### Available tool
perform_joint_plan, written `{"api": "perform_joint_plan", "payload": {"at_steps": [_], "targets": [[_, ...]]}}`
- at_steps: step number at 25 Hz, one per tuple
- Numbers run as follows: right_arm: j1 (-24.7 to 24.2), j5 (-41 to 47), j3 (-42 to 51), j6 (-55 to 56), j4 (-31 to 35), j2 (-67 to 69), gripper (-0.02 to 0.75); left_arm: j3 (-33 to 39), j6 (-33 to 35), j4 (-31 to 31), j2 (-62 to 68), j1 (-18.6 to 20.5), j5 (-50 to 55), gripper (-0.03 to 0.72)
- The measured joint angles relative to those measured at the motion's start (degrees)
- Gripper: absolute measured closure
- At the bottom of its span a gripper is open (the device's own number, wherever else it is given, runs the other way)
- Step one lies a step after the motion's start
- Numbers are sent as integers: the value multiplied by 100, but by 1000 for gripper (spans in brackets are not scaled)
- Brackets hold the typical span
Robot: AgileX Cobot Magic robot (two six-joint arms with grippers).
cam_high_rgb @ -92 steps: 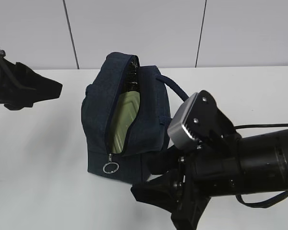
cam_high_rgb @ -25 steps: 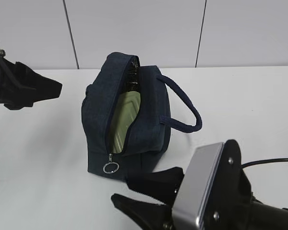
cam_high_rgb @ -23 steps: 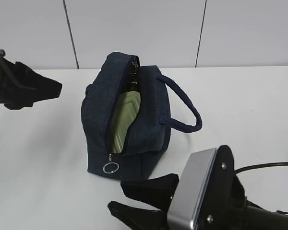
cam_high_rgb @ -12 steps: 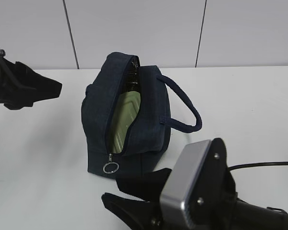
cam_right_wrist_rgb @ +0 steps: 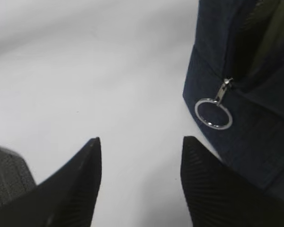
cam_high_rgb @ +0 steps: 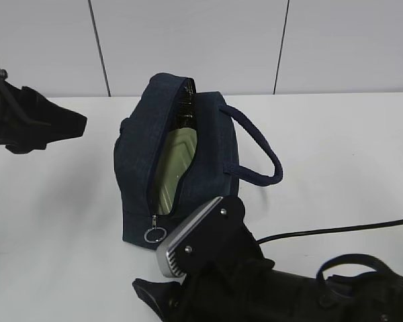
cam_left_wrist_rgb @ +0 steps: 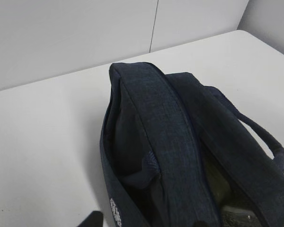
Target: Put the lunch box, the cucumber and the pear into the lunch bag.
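Navy lunch bag (cam_high_rgb: 208,168); sage-green ribbed lunch box (cam_high_rgb: 173,168); silver ring pull (cam_right_wrist_rgb: 213,113).

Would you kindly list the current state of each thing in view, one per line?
lunch bag: upright on the table, zipper open.
lunch box: inside the bag, standing on edge, lid showing through the opening.
ring pull: at the low end of the zipper, untouched.
right gripper: open, empty, over the table beside the bag.
left gripper: away from the bag, holding nothing visible.
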Motion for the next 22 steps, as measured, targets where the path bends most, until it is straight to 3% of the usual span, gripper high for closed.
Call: {"api": "perform_joint_plan", "payload": {"at_steps": [6,11,22], "targets": [[0,108,-478,-853,1205,542,311,0,0,-36,0,0,0,346],[0,108,-572,-1209,1816,841,307,0,0,-73,0,0,0,346],[0,56,-959,-1362,2033,1199,306,0,0,-266,0,0,46,346]]}}
